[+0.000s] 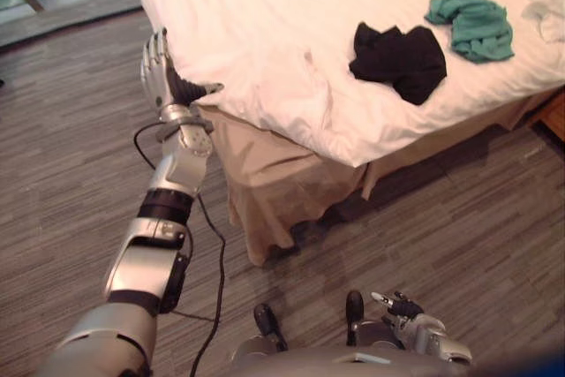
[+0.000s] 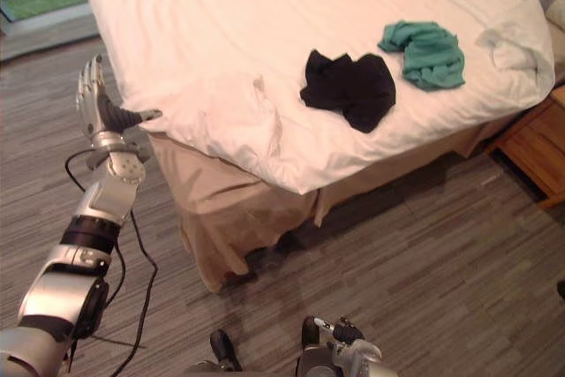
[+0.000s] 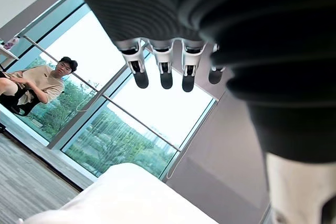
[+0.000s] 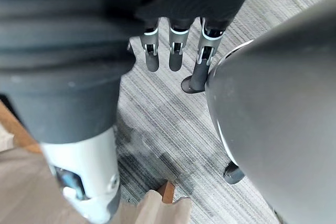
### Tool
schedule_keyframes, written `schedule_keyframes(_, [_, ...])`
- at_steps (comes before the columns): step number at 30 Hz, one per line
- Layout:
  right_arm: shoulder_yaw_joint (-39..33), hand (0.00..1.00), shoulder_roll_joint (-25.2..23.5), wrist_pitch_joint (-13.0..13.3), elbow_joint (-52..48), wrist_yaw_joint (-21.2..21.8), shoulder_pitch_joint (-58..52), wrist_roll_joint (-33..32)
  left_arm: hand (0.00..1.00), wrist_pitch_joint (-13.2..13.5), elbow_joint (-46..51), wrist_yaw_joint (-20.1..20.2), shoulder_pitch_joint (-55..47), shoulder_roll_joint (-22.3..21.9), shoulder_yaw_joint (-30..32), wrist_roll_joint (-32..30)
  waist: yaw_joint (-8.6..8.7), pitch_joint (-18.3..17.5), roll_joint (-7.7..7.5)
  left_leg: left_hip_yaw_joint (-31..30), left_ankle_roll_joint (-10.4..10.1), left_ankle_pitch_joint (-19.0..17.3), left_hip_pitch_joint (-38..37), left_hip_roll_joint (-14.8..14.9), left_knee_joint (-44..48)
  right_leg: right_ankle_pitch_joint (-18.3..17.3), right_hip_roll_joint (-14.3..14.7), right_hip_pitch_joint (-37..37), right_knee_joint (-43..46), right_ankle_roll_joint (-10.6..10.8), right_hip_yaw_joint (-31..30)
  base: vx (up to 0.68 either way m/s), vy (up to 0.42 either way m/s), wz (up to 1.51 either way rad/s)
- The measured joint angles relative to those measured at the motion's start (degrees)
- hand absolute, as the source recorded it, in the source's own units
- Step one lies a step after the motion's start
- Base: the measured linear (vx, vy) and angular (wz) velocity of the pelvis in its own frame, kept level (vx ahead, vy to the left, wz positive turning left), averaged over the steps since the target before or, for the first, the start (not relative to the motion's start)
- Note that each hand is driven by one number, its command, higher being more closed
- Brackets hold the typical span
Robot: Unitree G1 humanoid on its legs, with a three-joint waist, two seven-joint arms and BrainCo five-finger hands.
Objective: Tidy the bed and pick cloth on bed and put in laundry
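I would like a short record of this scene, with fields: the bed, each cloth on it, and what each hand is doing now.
bed: white sheet, rumpled near the closest corner
black cloth: crumpled, lying on the sheet
green cloth: crumpled, on the sheet close beside the black cloth
left hand: open, raised at the corner of the bed, holding nothing
right hand: open, hanging low above the floor, holding nothing
person: seated by the window
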State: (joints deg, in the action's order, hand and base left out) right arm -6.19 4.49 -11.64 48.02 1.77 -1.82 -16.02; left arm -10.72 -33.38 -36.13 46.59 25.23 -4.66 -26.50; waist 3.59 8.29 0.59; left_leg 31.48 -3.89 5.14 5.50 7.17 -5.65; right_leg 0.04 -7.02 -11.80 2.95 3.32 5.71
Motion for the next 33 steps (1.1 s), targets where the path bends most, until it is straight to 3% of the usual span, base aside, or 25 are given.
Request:
schedule_keyframes(6, [2.3,0.0,0.1,1.9,-3.4,-1.0,3.0,-2.5,0.0,-3.7,-2.2,-3.1,12.1,0.2,-3.5,1.9,0.25,5.3,-0.12,1.0,-0.2,1.4,4.7,0.1,0.0,0.2,0.4,-6.2,2.3,-0.4,-0.8,-0.01,-0.011,-0.06])
schedule_keyframes(12, [2.4,0.0,0.2,3.7,-7.8,-1.1,7.9,-7.2,0.0,-4.1,-2.3,-4.1,20.6,0.0,-8.2,3.3,1.25,11.7,-0.85,2.4,0.2,2.2,8.2,0.4,0.0,0.5,0.5,-11.7,4.7,-0.6,-2.5,-0.01,0.0,-0.1])
schedule_keyframes(15, [2.4,0.0,0.4,5.0,-9.1,-1.0,9.5,-9.0,0.0,-5.4,-2.3,-3.9,22.6,-0.7,-9.0,3.2,1.82,12.9,-1.01,2.9,0.3,2.2,9.8,0.3,0.0,0.7,0.5,-14.3,5.4,-0.8,-3.3,0.02,0.015,-0.17])
schedule_keyframes(17, [2.2,0.0,0.8,6.0,-10.2,-1.0,11.0,-9.9,0.0,-7.1,-2.3,-3.7,25.2,-1.9,-9.2,2.5,1.97,15.0,-0.96,3.7,0.3,2.3,10.6,0.3,0.0,0.8,0.5,-15.5,5.8,-0.8,-3.8,0.02,0.014,-0.14])
schedule_keyframes(21, [1.8,0.0,1.1,8.9,-12.2,-0.8,14.6,-13.1,0.0,-13.9,-2.3,2.3,28.7,-2.4,-11.2,-3.8,3.2,18.2,-0.6,4.9,0.5,2.4,12.8,0.2,0.0,1.3,0.6,-18.6,6.1,-0.8,-5.1,0.02,0.017,-0.14])
schedule_keyframes(22, [1.1,0.0,1.0,10.1,-12.9,-0.7,15.6,-14.4,1.0,-17.1,-2.3,5.2,29.1,-2.4,-11.1,-5.4,3.43,18.3,-0.55,5.7,0.5,2.4,14.1,0.0,0.0,1.4,0.6,-20.4,6.4,-0.7,-5.7,0.03,0.016,-0.22])
schedule_keyframes(27, [-4.1,0.0,1.8,13.7,-15.1,-0.7,20.3,-20.3,1.0,-27.0,-2.7,13.0,32.3,-1.9,-10.3,-9.1,3.32,20.5,1.49,6.5,0.5,2.4,16.0,-0.3,0.1,1.4,0.5,-23.9,8.0,-0.6,-6.6,0.05,0.02,-0.09])
schedule_keyframes(33, [-4.5,0.0,1.7,13.4,-17.6,-2.8,25.1,-22.9,1.0,-30.1,-2.6,14.8,33.5,-0.9,-8.5,-7.7,3.38,20.9,2.34,7.0,0.5,2.4,18.4,-0.2,2.8,1.4,-0.3,-25.2,8.0,-0.6,-6.6,0.02,-0.001,0.05])
